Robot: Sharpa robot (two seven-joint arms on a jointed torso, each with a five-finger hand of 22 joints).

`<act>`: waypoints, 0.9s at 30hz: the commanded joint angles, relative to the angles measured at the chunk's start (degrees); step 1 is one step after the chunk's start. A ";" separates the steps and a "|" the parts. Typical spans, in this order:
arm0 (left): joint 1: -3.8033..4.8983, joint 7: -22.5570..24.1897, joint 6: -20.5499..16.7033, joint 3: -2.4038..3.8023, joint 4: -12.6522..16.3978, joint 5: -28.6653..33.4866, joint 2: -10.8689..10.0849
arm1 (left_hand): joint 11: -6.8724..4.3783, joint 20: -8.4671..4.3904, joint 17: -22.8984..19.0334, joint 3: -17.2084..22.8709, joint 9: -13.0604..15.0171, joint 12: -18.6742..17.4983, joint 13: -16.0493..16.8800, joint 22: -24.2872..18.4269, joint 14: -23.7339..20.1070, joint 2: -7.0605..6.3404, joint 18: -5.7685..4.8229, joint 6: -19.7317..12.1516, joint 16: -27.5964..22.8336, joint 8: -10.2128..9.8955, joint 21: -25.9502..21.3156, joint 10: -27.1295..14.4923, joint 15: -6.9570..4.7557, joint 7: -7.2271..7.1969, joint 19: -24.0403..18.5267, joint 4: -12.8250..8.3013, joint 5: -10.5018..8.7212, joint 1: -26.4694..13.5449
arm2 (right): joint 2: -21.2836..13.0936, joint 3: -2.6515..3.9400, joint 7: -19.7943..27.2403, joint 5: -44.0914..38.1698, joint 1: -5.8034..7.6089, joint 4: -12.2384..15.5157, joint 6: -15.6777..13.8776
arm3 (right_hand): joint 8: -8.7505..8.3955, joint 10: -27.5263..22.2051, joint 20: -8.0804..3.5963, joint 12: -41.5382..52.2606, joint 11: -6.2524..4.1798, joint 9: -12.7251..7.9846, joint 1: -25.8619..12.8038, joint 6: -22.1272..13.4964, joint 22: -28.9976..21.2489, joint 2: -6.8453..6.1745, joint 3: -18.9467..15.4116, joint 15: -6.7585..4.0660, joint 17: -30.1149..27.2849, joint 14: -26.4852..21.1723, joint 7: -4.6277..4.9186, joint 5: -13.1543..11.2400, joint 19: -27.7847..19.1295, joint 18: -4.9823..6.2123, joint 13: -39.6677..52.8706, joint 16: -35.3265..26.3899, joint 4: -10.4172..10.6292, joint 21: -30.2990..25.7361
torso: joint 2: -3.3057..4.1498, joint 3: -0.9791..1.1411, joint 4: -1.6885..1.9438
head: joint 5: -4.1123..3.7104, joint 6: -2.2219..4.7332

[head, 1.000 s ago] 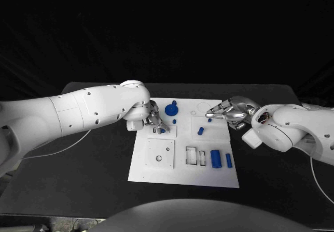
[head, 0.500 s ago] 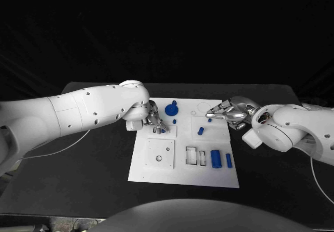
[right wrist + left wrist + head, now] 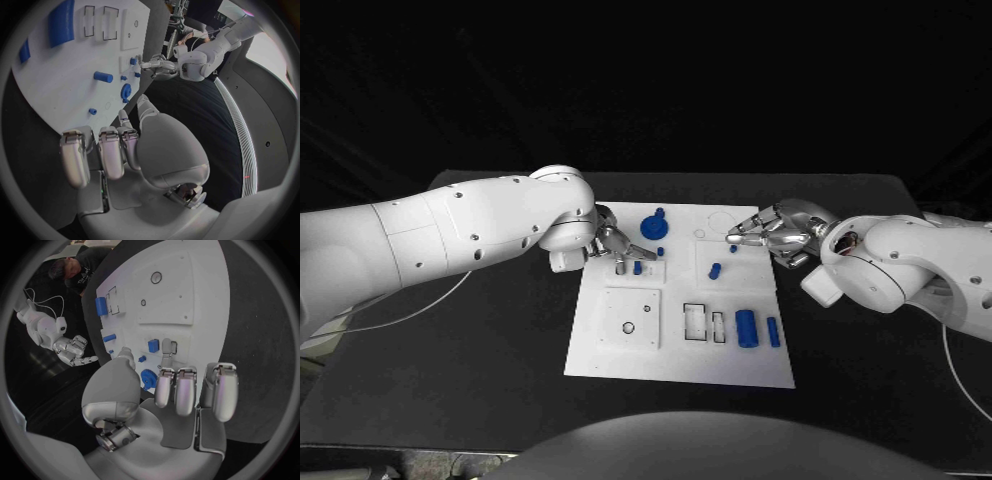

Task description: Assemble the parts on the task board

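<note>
White board (image 3: 678, 350) flat mid-table (image 3: 473, 350), long side running away from the robot. Blue parts spread over it: a round knobbed piece (image 3: 655, 226) near the far left corner, a small stud (image 3: 661, 251) just below it, a short peg (image 3: 638, 267) standing in the left recessed square, a tilted cylinder (image 3: 715, 270) in the middle, a tiny stud (image 3: 734, 249) towards the far right, and 2 bars near the right edge — wide bar (image 3: 747, 328), thin bar (image 3: 775, 331) — side by side. 2 outlined rectangular slots (image 3: 697, 320) just left of the bars; a square plate with 2 small holes (image 3: 630, 318) on the near left.

Left hand (image 3: 615, 247) at the board's left edge beside the peg. Fingers slightly apart, lightly curled, holding nothing; from the left wrist, fingertips (image 3: 177, 397) hang above the peg (image 3: 153, 345) and the round piece (image 3: 148, 378) — contact with either cannot be told.

Right hand (image 3: 770, 232) over the board's far right edge, near the tiny stud. Fingers part-curled, separated, nothing between them; from the right wrist, fingers (image 3: 103, 152) above bare board (image 3: 56, 80), tiny stud (image 3: 92, 111) just ahead, not touched.

Hands well apart, board's far end between them.
</note>
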 commanded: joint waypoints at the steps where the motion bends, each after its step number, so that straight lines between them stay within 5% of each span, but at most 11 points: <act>1: 0.80 2.18 -3.19 0.39 1.24 -0.14 -0.91 | -0.08 -0.08 15.09 0.28 0.22 0.14 15.00 15.09 6.06 -0.44 -0.42 0.62 0.15 0.26 0.14 6.06 -0.03 0.06 5.93 0.03 -1.25 -2.10 | 0.02 -0.01 0.02 -0.14 -0.10 -0.07 0.91 | 0.21 6.07 0.31 -0.30 0.31 0.03 0.18 0.08 15.06 0.54 -0.06 0.16 15.09 5.98 -0.23 0.21 6.00 -0.81 14.95 0.23 0.34 0.26 | -0.07 0.02 -0.01 | 0.01 0.01; 5: 2.19 3.19 -3.86 0.74 2.25 -0.14 -2.17 | -0.10 -0.11 15.09 0.54 0.28 0.14 15.00 15.09 6.06 -0.28 -0.42 0.58 0.15 0.22 0.14 6.06 -0.07 0.04 5.93 -0.02 -1.29 -2.23 | 0.00 -0.02 -0.04 -0.14 -0.15 -0.09 0.91 | 0.21 6.07 0.31 -0.30 0.31 0.03 0.18 0.08 15.06 0.54 -0.06 0.16 15.09 5.98 -0.23 0.21 6.00 -0.81 14.95 0.23 0.34 0.26 | -0.01 0.03 -0.01 | 0.04 0.01; 9: 3.27 3.89 -3.01 0.97 2.19 -0.14 -2.89 | 0.07 -0.12 15.09 2.36 0.61 0.14 15.00 15.09 6.06 1.23 -0.42 -0.38 0.15 -0.09 0.14 6.06 0.02 0.24 5.93 -0.13 -0.67 1.65 | 0.02 -0.02 -0.10 -0.14 -0.18 -0.12 0.91 | 0.21 6.07 0.31 -0.30 0.31 0.03 0.18 0.08 15.06 0.54 -0.06 0.16 15.09 5.98 -0.23 0.21 6.00 -0.81 14.95 0.23 0.34 0.26 | -0.04 0.06 -0.02 | 0.18 0.01; 12: 3.69 4.15 -2.09 1.06 1.61 -0.14 -3.11 | 0.43 0.04 15.09 3.26 1.27 0.14 15.00 15.09 6.06 2.08 -0.42 -2.33 0.15 -0.12 0.14 6.06 0.29 0.65 5.93 -0.19 3.09 5.99 | 0.04 -0.02 -0.14 -0.14 -0.19 -0.13 0.89 | 0.20 6.07 0.31 -0.30 0.31 0.03 0.20 0.05 15.06 0.57 -0.09 0.15 15.09 5.98 -0.23 0.22 6.00 -0.81 14.95 0.23 0.35 0.26 | -0.01 0.05 -0.06 | 0.36 0.01; 18: 3.96 3.53 0.00 1.06 0.03 -0.14 -2.97 | 0.69 0.25 15.09 3.47 2.89 0.14 15.00 15.09 6.06 3.24 -0.42 -4.26 0.15 1.33 0.14 6.06 0.51 0.93 5.93 -0.26 4.65 8.67 | 0.08 -0.03 -0.18 -0.14 -0.20 -0.11 0.93 | 0.19 6.07 0.31 -0.30 0.30 0.02 0.23 0.01 15.06 0.61 -0.12 0.14 15.09 5.98 -0.24 0.23 6.00 -0.81 14.95 0.23 0.36 0.26 | 0.03 0.04 -0.07 | 0.78 0.01; 27: 4.00 2.53 0.81 0.28 -3.73 -1.10 -1.37 | 0.41 0.19 15.09 2.13 12.25 0.14 15.00 15.09 6.06 5.87 -0.42 -9.12 0.15 11.20 0.14 6.06 0.28 0.51 5.93 -0.29 4.62 10.69 | 0.12 -0.03 -0.25 -0.14 -0.21 -0.09 1.05 | 0.19 6.07 0.31 -0.30 0.30 0.01 0.23 0.00 15.06 0.61 -0.13 0.14 15.09 5.98 -0.23 0.23 6.00 -0.81 14.95 0.23 0.36 0.26 | 0.06 -0.01 -0.11 | 0.94 0.01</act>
